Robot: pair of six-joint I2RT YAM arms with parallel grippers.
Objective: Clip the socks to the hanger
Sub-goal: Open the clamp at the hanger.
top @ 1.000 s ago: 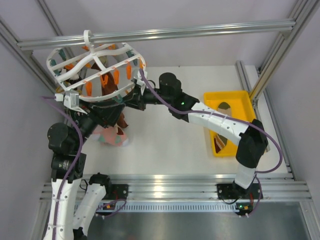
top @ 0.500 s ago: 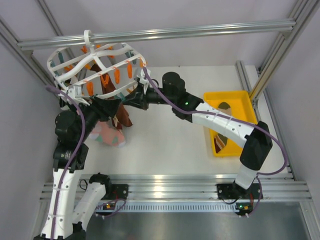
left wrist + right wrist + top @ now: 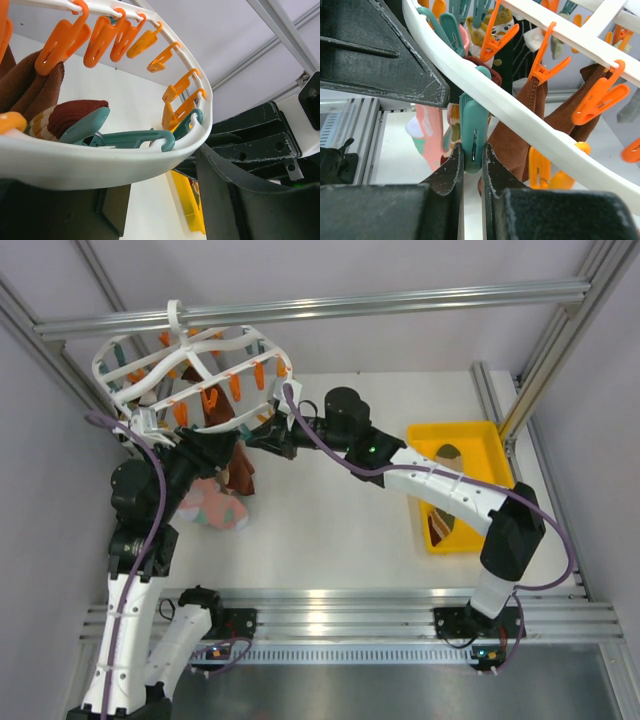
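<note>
Right gripper [image 3: 472,159] is pinching a teal clip [image 3: 471,131] on the hanger [image 3: 520,126] rim, with a maroon sock [image 3: 75,112] just beside it. Left gripper [image 3: 207,451] sits underneath, grip unclear. The hanger hangs from the rail [image 3: 400,302] above the table's far-left corner. Danger: if the ring swings, the clip could snap shut with no sock in it!

Bright diffuse light; wrist-view foregrounds soft, blurred

Arms: two, left arm [image 3: 135,505] and right arm [image 3: 440,485]
Hanger [image 3: 75,167]: one
Yellow tray [image 3: 450,430]: one
Pink sock [image 3: 212,508]: one
Brown socks [image 3: 515,130] hung on orange clips: at least two
Orange clips [image 3: 65,40]: at least seven in the left wrist view
Teal clips [image 3: 472,132]: several, total unclear
</note>
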